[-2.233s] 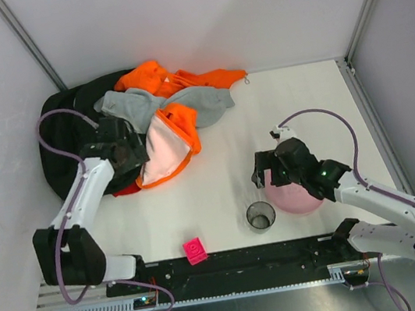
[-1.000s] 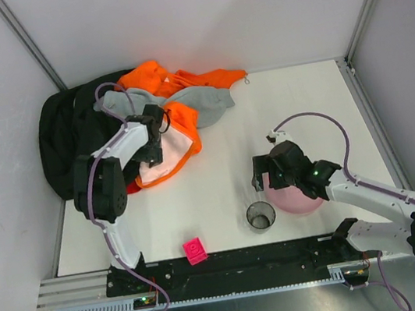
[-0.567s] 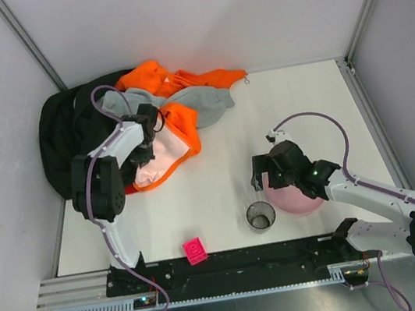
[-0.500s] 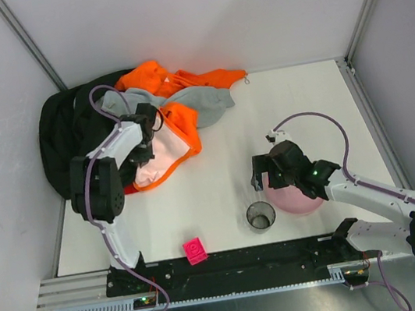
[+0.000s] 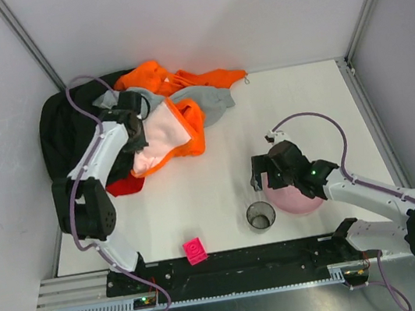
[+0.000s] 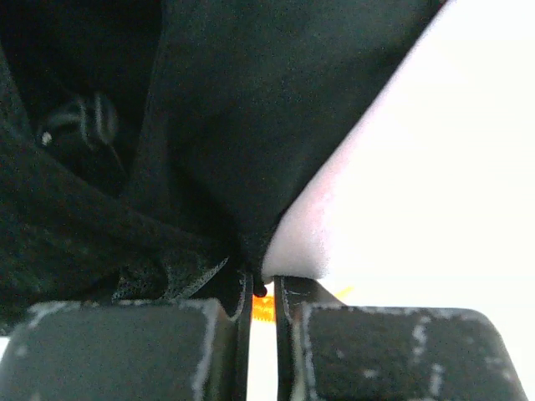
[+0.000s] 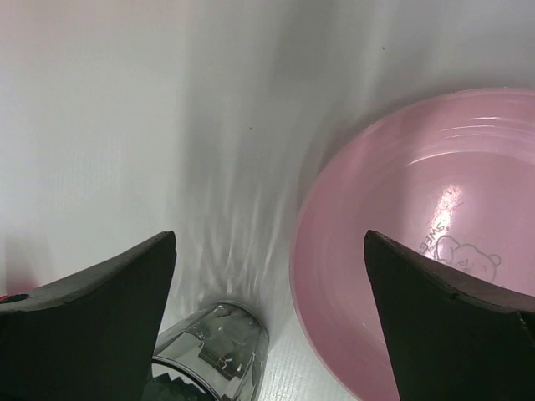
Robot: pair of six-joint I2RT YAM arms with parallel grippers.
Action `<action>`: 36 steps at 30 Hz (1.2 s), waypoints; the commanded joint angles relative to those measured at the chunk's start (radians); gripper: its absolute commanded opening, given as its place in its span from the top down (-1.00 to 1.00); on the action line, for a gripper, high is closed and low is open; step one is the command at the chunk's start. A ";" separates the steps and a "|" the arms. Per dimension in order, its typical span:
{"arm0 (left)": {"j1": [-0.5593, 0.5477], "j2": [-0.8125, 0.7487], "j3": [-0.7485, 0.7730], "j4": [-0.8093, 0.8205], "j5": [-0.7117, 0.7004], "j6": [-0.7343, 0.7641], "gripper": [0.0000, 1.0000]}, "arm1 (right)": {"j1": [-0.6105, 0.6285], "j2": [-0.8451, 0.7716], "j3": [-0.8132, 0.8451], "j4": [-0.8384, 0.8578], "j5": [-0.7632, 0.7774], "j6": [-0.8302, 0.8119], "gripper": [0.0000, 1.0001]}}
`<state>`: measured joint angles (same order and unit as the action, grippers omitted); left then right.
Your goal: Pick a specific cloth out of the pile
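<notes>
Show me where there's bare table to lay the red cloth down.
Bare table lies between the pile and the pink bowl, and across the far right corner beyond the bowl. A smaller patch sits between the red cloth and the pink cube. Crowded: far left corner, and around the glass.

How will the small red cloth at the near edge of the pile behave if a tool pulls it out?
Probably floppy: the red cloth lies limp with an uneven outline. Likely light, since it looks much smaller than the black garment. It may drag a little, because its far edge seems tucked under that garment.
</notes>
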<state>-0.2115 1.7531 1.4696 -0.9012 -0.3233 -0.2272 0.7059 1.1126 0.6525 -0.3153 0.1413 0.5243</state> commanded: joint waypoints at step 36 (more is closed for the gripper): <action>0.018 0.607 1.092 0.166 0.146 -0.085 0.98 | -0.058 0.116 0.004 0.078 -0.042 -0.043 -0.99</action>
<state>-0.1894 2.2395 2.5011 -0.9051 -0.2382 -0.2588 0.6617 1.2160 0.6525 -0.2703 0.1127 0.4995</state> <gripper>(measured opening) 0.060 0.993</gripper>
